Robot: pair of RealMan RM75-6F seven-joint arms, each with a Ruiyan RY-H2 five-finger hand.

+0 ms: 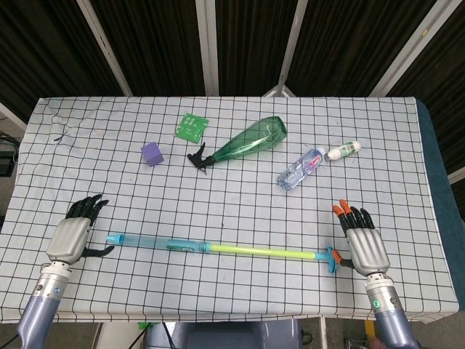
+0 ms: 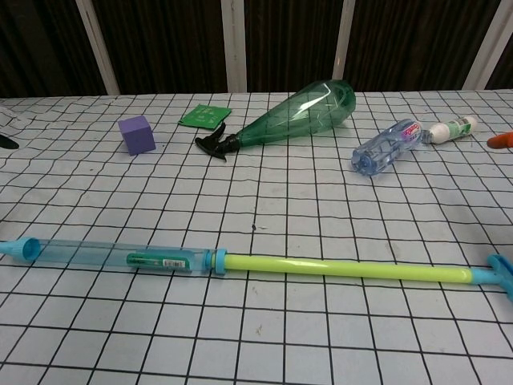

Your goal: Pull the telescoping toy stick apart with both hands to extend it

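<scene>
The telescoping toy stick (image 1: 218,248) lies extended on the checked tablecloth, with a clear blue tube (image 2: 112,255) on the left and a yellow-green rod (image 2: 337,269) on the right. My left hand (image 1: 73,234) is open beside the tube's left end, fingers spread, not touching it. At the stick's blue right end cap (image 1: 331,258), my right hand (image 1: 361,246) is also open, just to the right of it. The chest view shows only fingertips of each hand at the frame edges.
A green spray bottle (image 1: 243,143) lies on its side at the back, with a purple cube (image 1: 152,153) and a green packet (image 1: 191,125) to its left. A clear water bottle (image 1: 300,169) and a small white bottle (image 1: 343,150) lie to the right.
</scene>
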